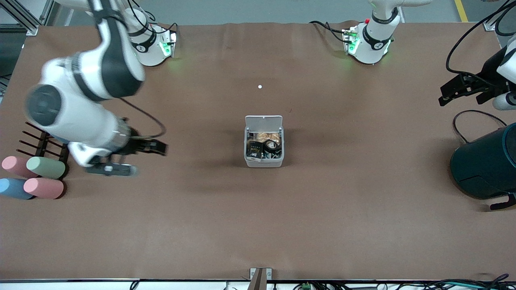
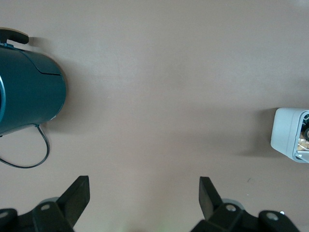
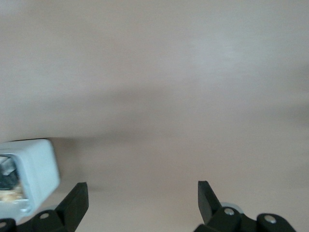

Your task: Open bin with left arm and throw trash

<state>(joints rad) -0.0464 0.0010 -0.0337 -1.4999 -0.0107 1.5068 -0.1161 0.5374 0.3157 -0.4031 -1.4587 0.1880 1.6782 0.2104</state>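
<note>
The white box, open mid-table, holds small items; its gold print is unreadable. The left gripper and right gripper both hang with jaws apart and empty.

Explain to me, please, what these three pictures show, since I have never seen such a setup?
Two white robot arms stand at a brown table. One picture looks down from a high camera facing them; the other two come from cameras on each arm's wrist. The small white box sits mid-table, open, with small items inside. The left tool hangs open over the table near a dark teal cylinder. The right tool hangs open beside pastel cylinders and a dark rack. Neither holds anything.
</note>
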